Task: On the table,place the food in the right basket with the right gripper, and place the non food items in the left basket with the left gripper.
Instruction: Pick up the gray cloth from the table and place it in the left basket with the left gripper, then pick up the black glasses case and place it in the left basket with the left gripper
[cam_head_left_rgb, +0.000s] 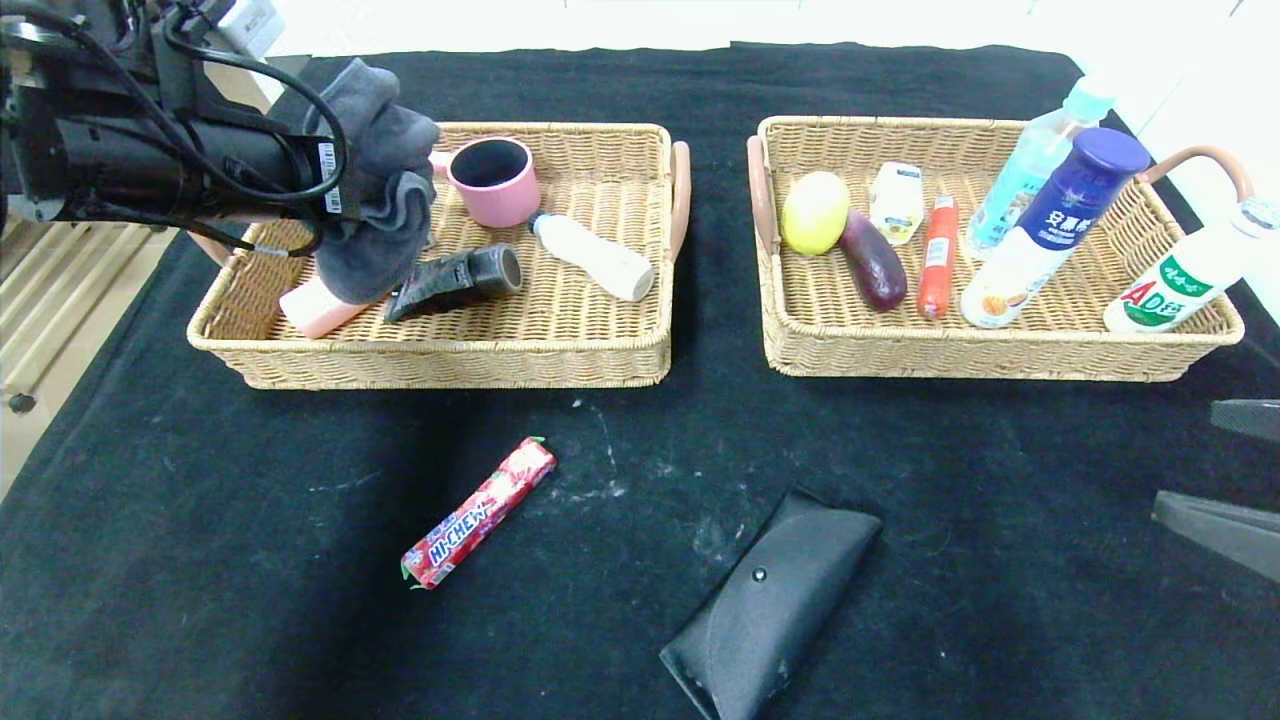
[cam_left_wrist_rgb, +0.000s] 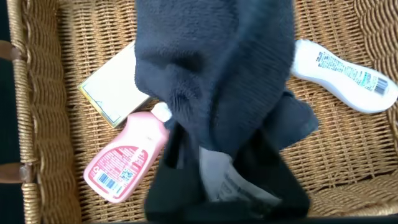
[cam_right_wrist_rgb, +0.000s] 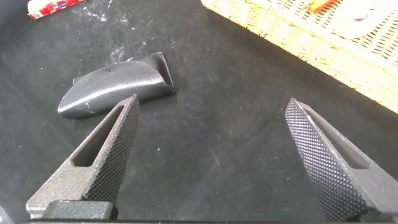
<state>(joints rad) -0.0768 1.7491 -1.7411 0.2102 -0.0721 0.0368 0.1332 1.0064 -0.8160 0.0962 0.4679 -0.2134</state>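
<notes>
Left gripper (cam_head_left_rgb: 345, 190): upper left of the head view, above the left basket (cam_head_left_rgb: 440, 360); fingers hidden by the soft grey cloth (cam_head_left_rgb: 380, 180) draped there, so grip unclear.
Right gripper (cam_right_wrist_rgb: 211, 162): 2 ridged black fingers spread wide, holding nothing, over the black tabletop (cam_head_left_rgb: 200, 520).
Right basket (cam_head_left_rgb: 1000, 350): woven wicker, bottles inside.
Tabletop items: red candy stick (cam_head_left_rgb: 478, 513), leather glasses case (cam_head_left_rgb: 770, 605), lower centre.
</notes>
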